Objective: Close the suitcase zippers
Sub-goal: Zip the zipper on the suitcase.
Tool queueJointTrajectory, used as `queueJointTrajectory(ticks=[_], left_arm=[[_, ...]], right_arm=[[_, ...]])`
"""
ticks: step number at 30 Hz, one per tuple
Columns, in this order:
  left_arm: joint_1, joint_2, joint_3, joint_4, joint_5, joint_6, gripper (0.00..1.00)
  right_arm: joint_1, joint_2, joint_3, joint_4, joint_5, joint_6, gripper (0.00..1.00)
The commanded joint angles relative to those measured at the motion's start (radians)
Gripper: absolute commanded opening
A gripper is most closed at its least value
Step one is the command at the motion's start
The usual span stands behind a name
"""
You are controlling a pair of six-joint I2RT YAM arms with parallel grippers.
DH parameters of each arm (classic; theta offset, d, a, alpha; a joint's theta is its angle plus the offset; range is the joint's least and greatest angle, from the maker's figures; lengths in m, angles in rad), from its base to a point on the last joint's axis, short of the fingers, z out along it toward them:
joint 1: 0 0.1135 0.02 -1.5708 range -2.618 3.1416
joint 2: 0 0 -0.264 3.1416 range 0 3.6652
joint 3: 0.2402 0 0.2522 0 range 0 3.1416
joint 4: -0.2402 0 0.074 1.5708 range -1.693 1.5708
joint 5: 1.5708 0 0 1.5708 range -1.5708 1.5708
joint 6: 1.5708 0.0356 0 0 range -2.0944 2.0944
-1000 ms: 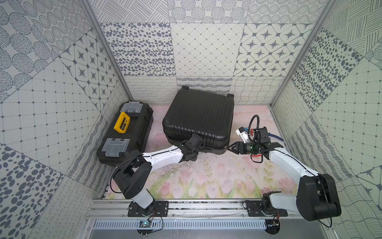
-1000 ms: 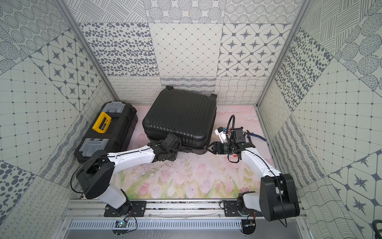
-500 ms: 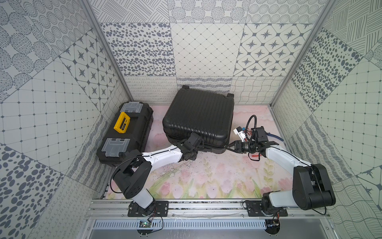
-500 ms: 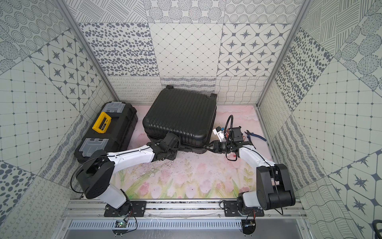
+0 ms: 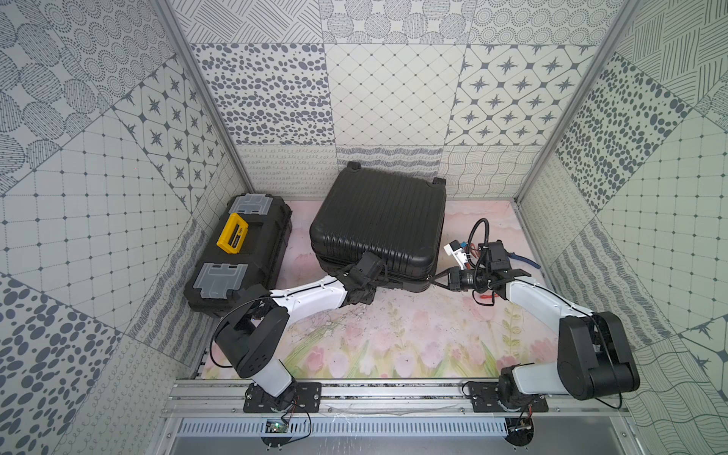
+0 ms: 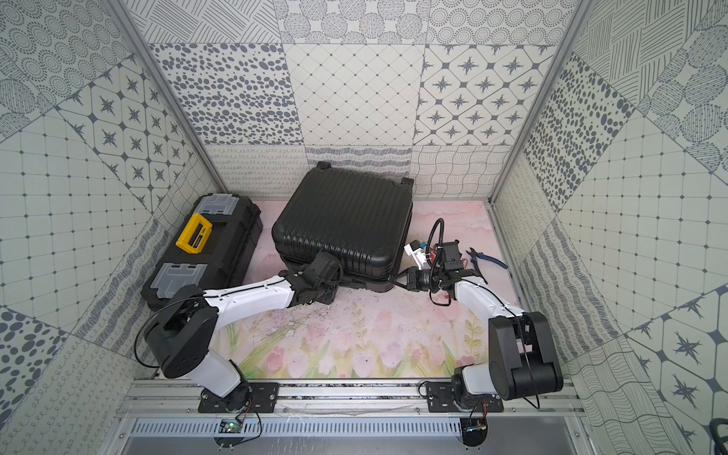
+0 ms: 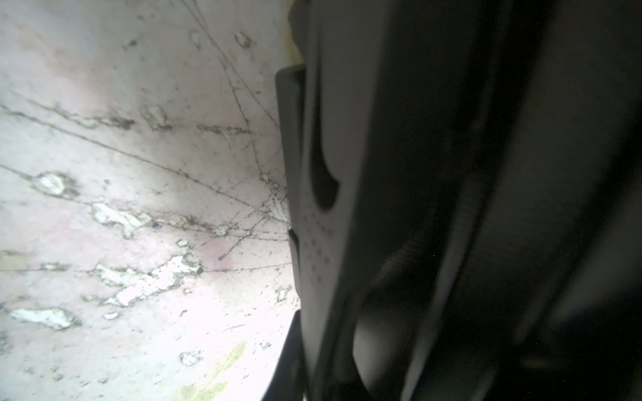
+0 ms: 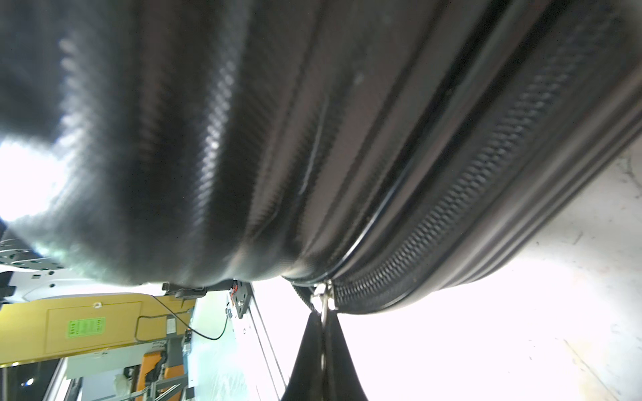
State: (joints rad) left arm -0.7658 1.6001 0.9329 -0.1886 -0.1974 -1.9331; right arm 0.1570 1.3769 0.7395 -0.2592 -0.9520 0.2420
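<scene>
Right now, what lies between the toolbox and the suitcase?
Only bare flowered mat separates toolbox and suitcase, as both top views show.

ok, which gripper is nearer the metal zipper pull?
Right. The right gripper is shut on the zipper pull at the suitcase corner; the left gripper sits farther along its front edge.

Black toolbox (image 5: 262, 246) with yellow handle (image 5: 232, 239), blue-handled pliers (image 6: 490, 260), both on scuffed floral mat (image 5: 394, 335)
</scene>
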Motion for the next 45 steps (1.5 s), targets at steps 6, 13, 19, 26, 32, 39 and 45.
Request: queueJointTrajectory(ticks=[6, 13, 19, 26, 32, 39, 45], left_arm=[[0.004, -0.026, 0.045, 0.288, -0.011, 0.061, 0.00], [0.000, -0.008, 0.074, 0.282, -0.004, 0.055, 0.00], [-0.013, 0.011, 0.097, 0.309, 0.012, 0.044, 0.00], [-0.070, 0.005, 0.165, 0.316, 0.038, 0.039, 0.00], [-0.117, 0.015, 0.174, 0.379, 0.051, 0.005, 0.00], [-0.157, 0.026, 0.231, 0.426, 0.098, 0.013, 0.00], [-0.178, 0.003, 0.213, 0.438, 0.107, 0.012, 0.00]], right_arm=[[0.118, -0.217, -0.063, -0.035, 0.259, -0.126, 0.00], [0.349, -0.319, -0.083, -0.007, 0.469, -0.198, 0.00], [0.511, -0.293, -0.075, 0.114, 0.542, -0.221, 0.00], [0.682, -0.215, -0.073, 0.319, 0.681, -0.251, 0.00], [0.784, -0.149, -0.057, 0.470, 0.822, -0.247, 0.00], [0.802, -0.033, -0.078, 0.774, 0.741, -0.096, 0.00], [0.788, 0.048, -0.080, 0.930, 0.753, -0.034, 0.00]])
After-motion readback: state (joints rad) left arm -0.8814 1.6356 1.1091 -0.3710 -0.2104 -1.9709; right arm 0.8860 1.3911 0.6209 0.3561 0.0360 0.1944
